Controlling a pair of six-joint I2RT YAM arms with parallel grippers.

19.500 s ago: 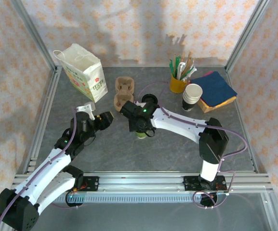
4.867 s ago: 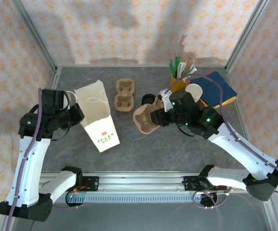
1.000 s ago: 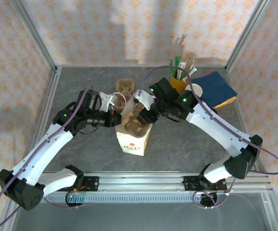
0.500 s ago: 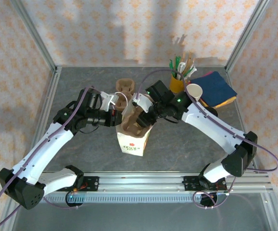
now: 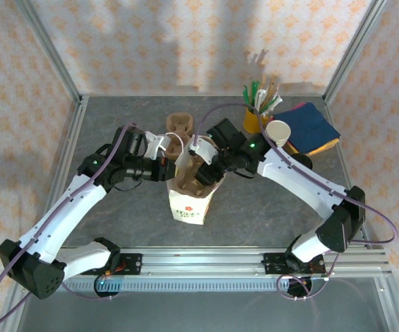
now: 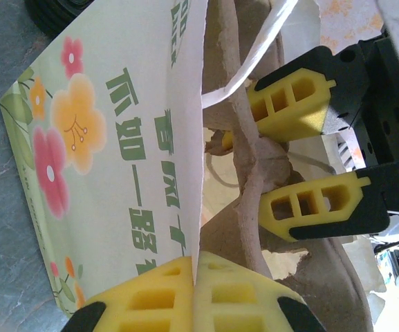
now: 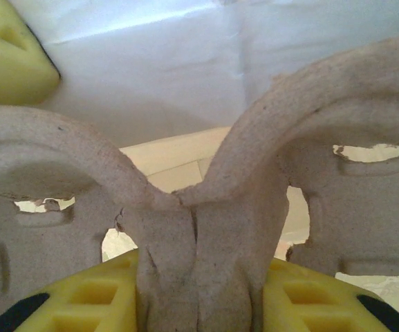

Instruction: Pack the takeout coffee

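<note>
A white flowered paper bag stands upright mid-table, its mouth open. My left gripper is shut on the bag's left rim; the left wrist view has the yellow pads pinching the paper wall. My right gripper holds the centre ridge of a brown pulp cup carrier, which sits partly down in the bag's mouth. Seen from the right wrist, the carrier rises between the pads, with the bag's white inside behind it. The takeout coffee is hidden.
A second pulp carrier lies behind the bag. At the back right stand a yellow cup of sticks and straws, a stack of white cups and blue napkins. Metal frame rails edge the table.
My right gripper has risen, with the carrier now partly in the bag's mouth. The left gripper has closed on the rim.
</note>
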